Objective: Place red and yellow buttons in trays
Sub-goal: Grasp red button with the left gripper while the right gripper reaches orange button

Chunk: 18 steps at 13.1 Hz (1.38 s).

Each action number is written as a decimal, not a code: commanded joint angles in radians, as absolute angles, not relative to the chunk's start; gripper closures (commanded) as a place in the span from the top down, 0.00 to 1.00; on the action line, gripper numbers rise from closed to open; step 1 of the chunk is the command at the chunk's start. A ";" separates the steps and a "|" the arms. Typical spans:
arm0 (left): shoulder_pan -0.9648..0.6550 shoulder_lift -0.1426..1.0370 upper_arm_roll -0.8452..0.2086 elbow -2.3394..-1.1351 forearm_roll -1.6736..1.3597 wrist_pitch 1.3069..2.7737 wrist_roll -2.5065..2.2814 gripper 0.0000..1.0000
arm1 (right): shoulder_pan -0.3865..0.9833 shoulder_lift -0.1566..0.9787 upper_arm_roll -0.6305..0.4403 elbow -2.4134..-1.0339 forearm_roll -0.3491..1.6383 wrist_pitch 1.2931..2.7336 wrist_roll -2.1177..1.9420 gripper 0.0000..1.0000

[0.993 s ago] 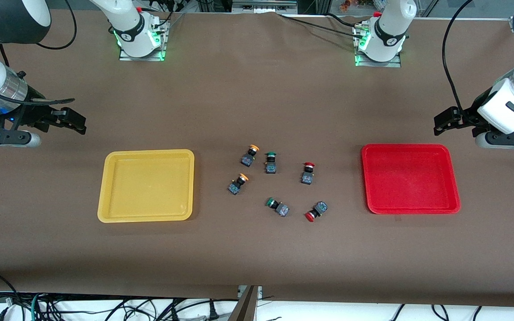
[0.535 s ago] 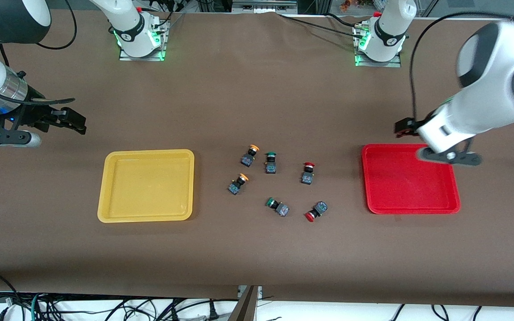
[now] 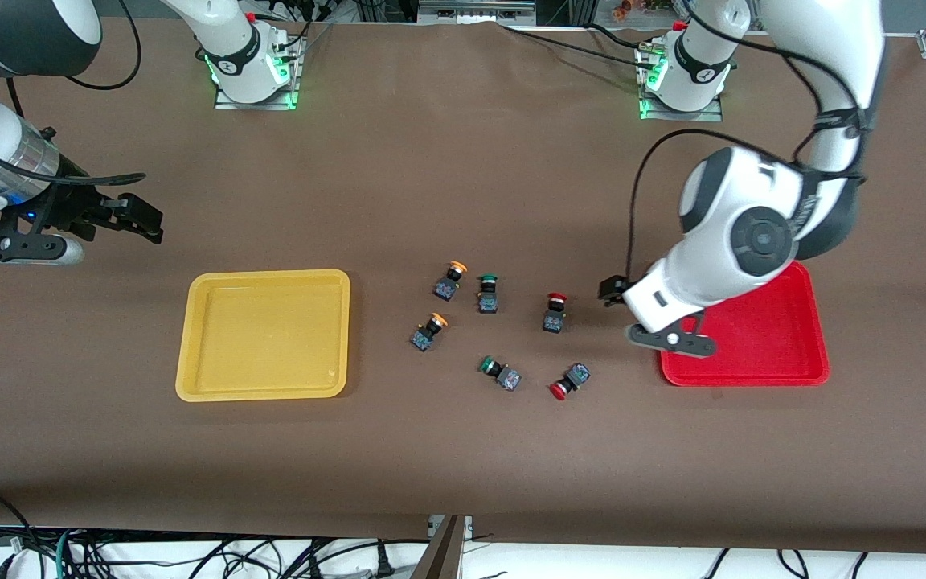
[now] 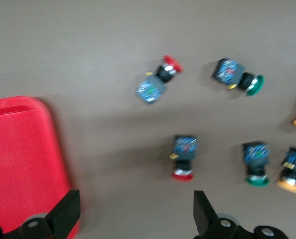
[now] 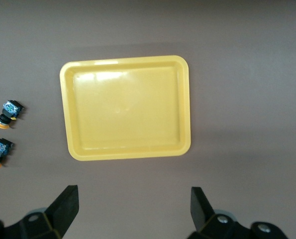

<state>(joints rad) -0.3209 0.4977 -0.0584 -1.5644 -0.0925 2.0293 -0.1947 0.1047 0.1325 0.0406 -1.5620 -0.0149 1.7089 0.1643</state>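
Six buttons on the tabletop (image 3: pixel 463 450): two red buttons (image 3: pixel 555 312), two yellow buttons (image 3: pixel 448 281), two green buttons (image 3: pixel 487 293). Two trays: yellow tray (image 3: pixel 264 334), red tray (image 3: pixel 760 342), both without buttons. Left claw (image 4: pixel 133 219) open over the red tray's edge; right claw (image 5: pixel 130 211) open, waiting.

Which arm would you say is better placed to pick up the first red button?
Likely the left: its open left gripper hangs beside the red buttons at the red tray, while the open right gripper waits up past the yellow tray.

Two red-capped buttons (image 3: pixel 555 312) (image 3: pixel 568 381) and two yellow-orange-capped buttons (image 3: pixel 449 281) (image 3: pixel 428 331), all with dark blocky bodies, lie loose mid-table between an empty yellow tray (image 3: pixel 264 334), toward the right arm's end, and a red tray (image 3: pixel 760 354), toward the left arm's end.
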 commanded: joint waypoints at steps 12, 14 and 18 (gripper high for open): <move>-0.511 0.752 -0.041 -1.620 0.011 2.313 -0.394 1.00 | 0.329 0.614 0.044 -1.435 0.087 2.033 0.593 0.99; -0.509 0.747 -0.041 -1.629 0.011 2.313 -0.394 0.63 | 0.373 0.727 0.046 -1.369 0.095 2.152 0.757 0.99; -0.508 0.741 -0.037 -1.629 0.011 2.312 -0.394 0.19 | 0.419 0.808 0.046 -1.362 0.285 2.292 0.900 0.99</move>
